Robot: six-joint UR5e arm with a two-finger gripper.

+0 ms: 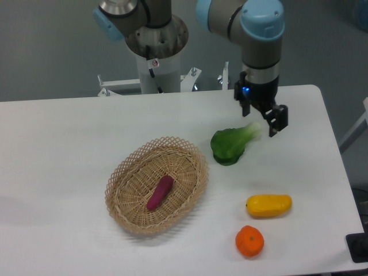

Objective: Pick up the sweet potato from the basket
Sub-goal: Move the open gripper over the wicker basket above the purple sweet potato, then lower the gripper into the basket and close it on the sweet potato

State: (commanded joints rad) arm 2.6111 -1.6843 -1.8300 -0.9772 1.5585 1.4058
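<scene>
Currently, the sweet potato (pixel 160 192) is seen lying diagonally in the middle of the wicker basket (pixel 124 172). The gripper (pixel 263 119) is held with its jaws spread and empty, well apart from the basket, up and to its right, just beside the stalk of a bok choy (pixel 231 146). A yellow mango (pixel 268 205) and an orange (pixel 249 241) are placed right of the basket.

The sweet potato (pixel 160 192) is lying alone in the basket (pixel 123 175), open from above, with only the low lattice rim ringing it. The leafy green vegetable (pixel 231 145) is sitting just beside the basket's far-right rim, under the gripper (pixel 263 117). The yellow fruit (pixel 268 205) and orange (pixel 249 241) are lying well apart to the right.
</scene>
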